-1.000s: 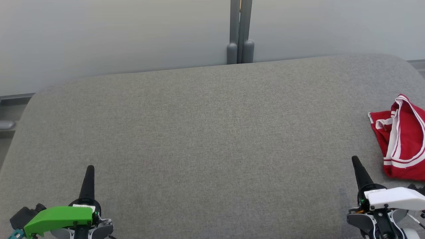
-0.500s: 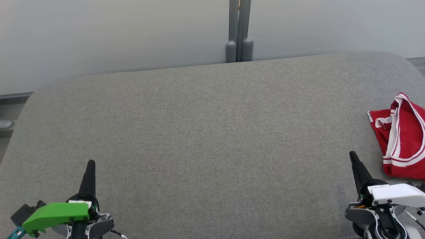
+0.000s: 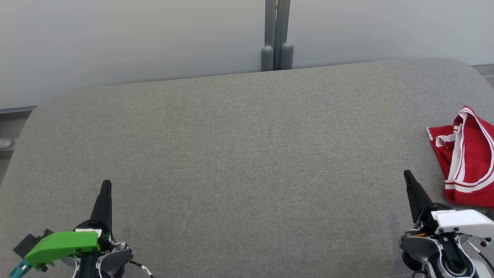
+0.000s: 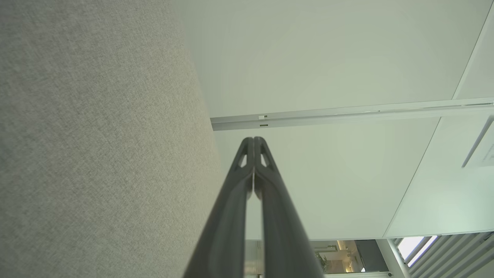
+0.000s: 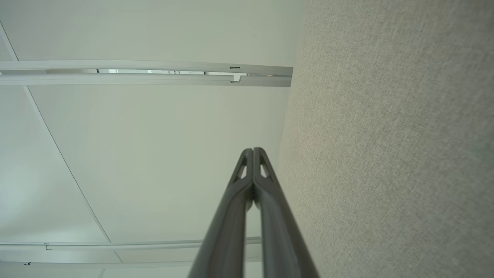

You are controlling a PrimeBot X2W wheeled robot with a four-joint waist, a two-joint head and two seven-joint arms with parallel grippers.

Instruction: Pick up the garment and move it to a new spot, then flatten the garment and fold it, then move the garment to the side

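A wide cushion (image 3: 247, 154) of grey woven fabric, rounded at its far corners, spans the head view. Behind it rises a pale, plain wall (image 3: 135, 38), divided by a grey post (image 3: 277, 34) that ends in two rounded feet at the cushion's back edge. A dark strip (image 3: 15, 111) runs along the wall's foot at the far left.

The garment (image 3: 469, 158), red with white stripes, lies folded on the cushion at its right edge, partly cut off by the frame. The right gripper (image 3: 407, 174) is near its left side, not touching it, with the jaws pressed together on nothing. The left gripper (image 3: 106, 183) is at the lower left, well apart from the garment, likewise closed and empty.

In the left wrist view the cushion takes the left side. Pale wall panels, crossed by a rail (image 4: 347, 114), take the right, with slatted blinds (image 4: 455, 251) in the lower right corner. In the right wrist view the cushion lies to the right and the panelled wall to the left.
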